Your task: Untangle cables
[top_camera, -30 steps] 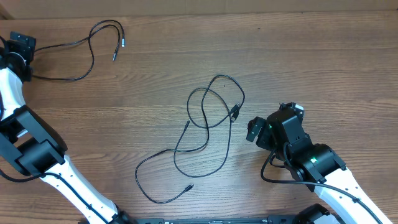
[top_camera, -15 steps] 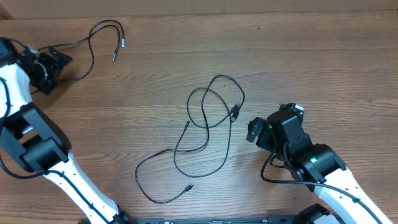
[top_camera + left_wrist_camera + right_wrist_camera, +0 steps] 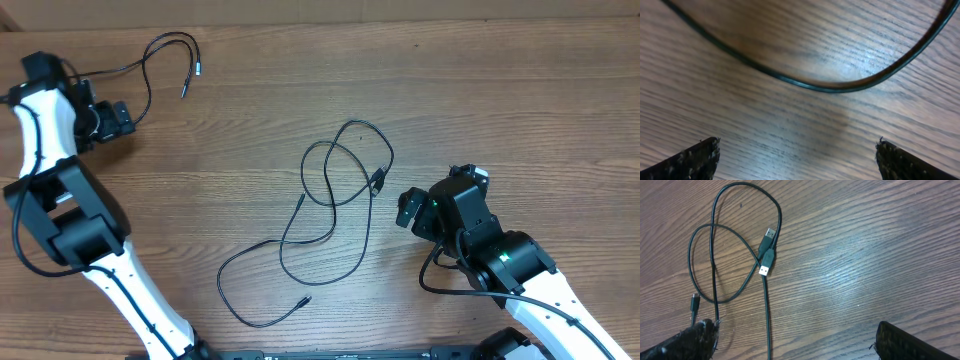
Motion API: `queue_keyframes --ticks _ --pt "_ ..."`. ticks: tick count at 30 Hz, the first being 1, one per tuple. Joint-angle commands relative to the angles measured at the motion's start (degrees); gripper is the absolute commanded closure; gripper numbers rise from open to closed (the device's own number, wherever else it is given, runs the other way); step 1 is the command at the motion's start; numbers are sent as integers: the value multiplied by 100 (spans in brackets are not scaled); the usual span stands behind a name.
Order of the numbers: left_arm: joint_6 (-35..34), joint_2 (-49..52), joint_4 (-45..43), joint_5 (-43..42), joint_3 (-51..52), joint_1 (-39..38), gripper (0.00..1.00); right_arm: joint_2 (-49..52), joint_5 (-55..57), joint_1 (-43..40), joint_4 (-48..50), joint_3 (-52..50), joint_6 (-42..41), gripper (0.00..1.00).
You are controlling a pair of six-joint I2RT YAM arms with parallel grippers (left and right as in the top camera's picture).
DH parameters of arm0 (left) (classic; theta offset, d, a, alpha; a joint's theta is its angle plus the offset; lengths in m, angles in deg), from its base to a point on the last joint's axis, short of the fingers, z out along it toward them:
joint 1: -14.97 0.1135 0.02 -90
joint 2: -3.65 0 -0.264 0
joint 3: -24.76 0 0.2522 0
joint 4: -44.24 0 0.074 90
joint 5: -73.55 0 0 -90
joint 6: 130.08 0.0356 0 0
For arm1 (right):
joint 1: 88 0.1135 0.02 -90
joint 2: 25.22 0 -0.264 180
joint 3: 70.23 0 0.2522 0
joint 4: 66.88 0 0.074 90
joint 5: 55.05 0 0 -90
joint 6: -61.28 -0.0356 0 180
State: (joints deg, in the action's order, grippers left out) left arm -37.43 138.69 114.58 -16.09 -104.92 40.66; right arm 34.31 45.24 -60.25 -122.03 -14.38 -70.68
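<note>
Over the table's (image 3: 520, 90) far left corner: left gripper (image 3: 797, 160) spread wide, empty, a bend of one cable (image 3: 832, 91) just ahead. Toward the near right corner: right gripper (image 3: 797, 340) likewise wide, empty; other cable (image 3: 376, 181) looped mid-table beside it.

Both arms out, both grippers wide open.
My left arm (image 3: 45, 120) reaches to the far left side, with the wrist bent so the left gripper (image 3: 115, 120) points right and its fingers (image 3: 690, 160) are spread, holding nothing. My right arm (image 3: 505, 258) comes in from the near right, with the right gripper (image 3: 795, 335) angled toward the middle, jaws apart and empty.
</note>
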Motion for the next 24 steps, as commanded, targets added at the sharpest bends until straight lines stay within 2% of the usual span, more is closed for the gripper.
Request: queue_keyframes --ticks 1,6,14,24 --pt "466 28 -111 730 -55 -249 0 -2 15 -22 39 63 22 0" --pt "721 105 -133 754 -42 -442 0 -2 15 -22 37 63 22 0" --pt "603 363 90 560 -37 -352 0 -2 17 -22 37 63 22 0" --pt "612 809 -345 581 -37 -315 0 -2 15 -22 33 63 22 0"
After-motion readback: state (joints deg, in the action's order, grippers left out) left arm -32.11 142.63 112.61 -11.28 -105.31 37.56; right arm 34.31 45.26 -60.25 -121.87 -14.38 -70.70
